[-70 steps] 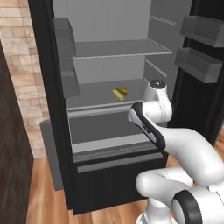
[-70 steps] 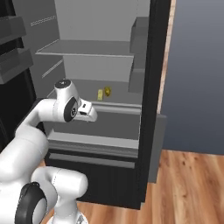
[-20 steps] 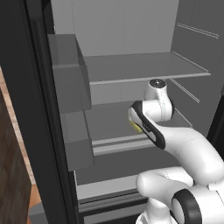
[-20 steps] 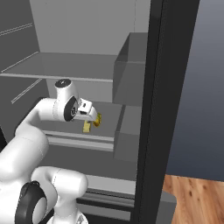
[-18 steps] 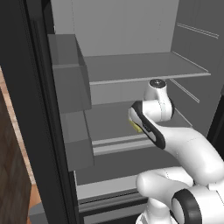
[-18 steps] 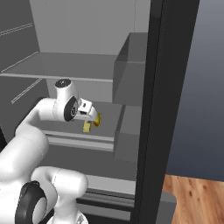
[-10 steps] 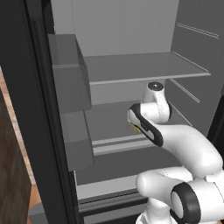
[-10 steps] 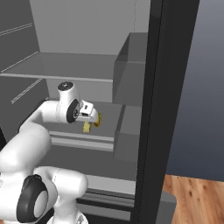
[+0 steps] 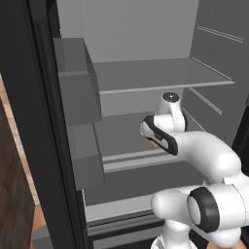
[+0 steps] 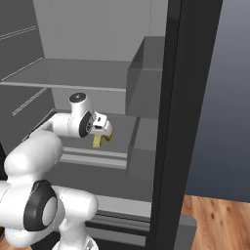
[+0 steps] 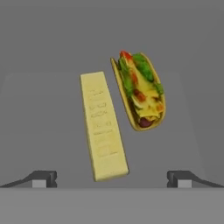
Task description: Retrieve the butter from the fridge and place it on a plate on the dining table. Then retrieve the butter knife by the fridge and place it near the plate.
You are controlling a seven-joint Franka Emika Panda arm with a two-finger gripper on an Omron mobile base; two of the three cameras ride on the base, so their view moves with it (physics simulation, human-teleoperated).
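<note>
Hand view puts the butter (image 11: 103, 127) straight ahead of your gripper (image 11: 112, 178), its near end lying between the two spread fingertips (image 11: 43, 177), which touch nothing. The jaws stand wide open and empty. A taco (image 11: 140, 91) lies just beyond and to the right of the stick, close beside it but apart. Both rest on a grey shelf (image 11: 39, 113) inside the fridge (image 10: 178, 122).

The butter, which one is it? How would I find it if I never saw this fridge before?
Look inside the open black fridge, at the grey shelf in front of the robot's open gripper. Two foods lie side by side there, apart. The butter is the plain pale-yellow stick with straight edges; the taco beside it is curved and stuffed with green and red filling.
</note>
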